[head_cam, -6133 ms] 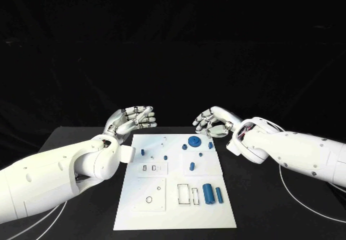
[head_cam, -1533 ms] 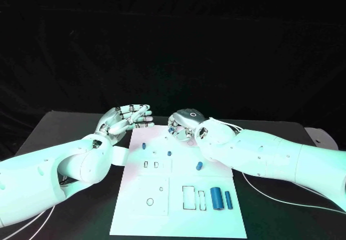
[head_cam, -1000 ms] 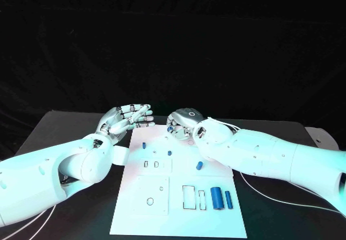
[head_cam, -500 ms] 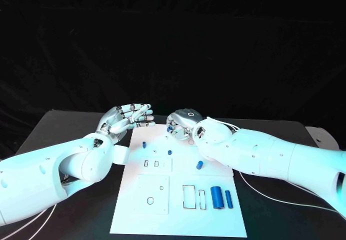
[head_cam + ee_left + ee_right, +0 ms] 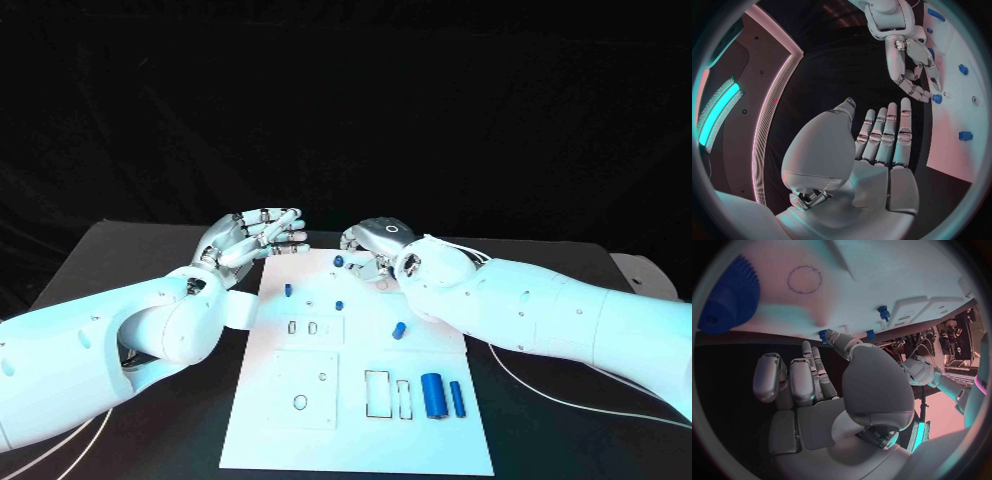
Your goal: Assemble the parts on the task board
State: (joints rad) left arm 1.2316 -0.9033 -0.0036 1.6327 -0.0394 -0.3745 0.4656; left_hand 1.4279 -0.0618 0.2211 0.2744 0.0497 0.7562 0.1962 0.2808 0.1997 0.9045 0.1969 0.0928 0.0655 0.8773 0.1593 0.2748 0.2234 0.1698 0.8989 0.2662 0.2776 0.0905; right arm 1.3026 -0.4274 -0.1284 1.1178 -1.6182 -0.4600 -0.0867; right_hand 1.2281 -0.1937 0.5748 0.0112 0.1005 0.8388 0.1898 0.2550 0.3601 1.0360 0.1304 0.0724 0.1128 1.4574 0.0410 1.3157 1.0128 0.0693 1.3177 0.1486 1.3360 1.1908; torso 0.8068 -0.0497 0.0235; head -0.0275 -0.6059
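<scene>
The white task board (image 5: 361,430) lies lengthwise before me. My right hand (image 5: 381,248) hovers over its far end, thumb and two fingers stretched out, the others curled. The thumb tip sits right beside a small blue peg (image 5: 338,261) standing on the board, seen close in the right wrist view as peg (image 5: 824,335). A blue gear (image 5: 729,295) lies on the board beside that hand. My left hand (image 5: 257,237) is raised at the board's far left corner, fingers straight and side by side, holding nothing. More blue parts: two pegs (image 5: 287,291), (image 5: 340,305), a short piece (image 5: 400,329), a thick cylinder (image 5: 433,388), a thin rod (image 5: 457,398).
Rectangular slots (image 5: 375,392) and a round hole (image 5: 300,402) mark the board's near half. The right forearm (image 5: 548,320) crosses the board's far right corner. White cables (image 5: 577,400) trail on the black table to the right.
The right hand has drawn slightly rightwards off the small blue peg, which stays standing on the board. The left hand has not moved.
</scene>
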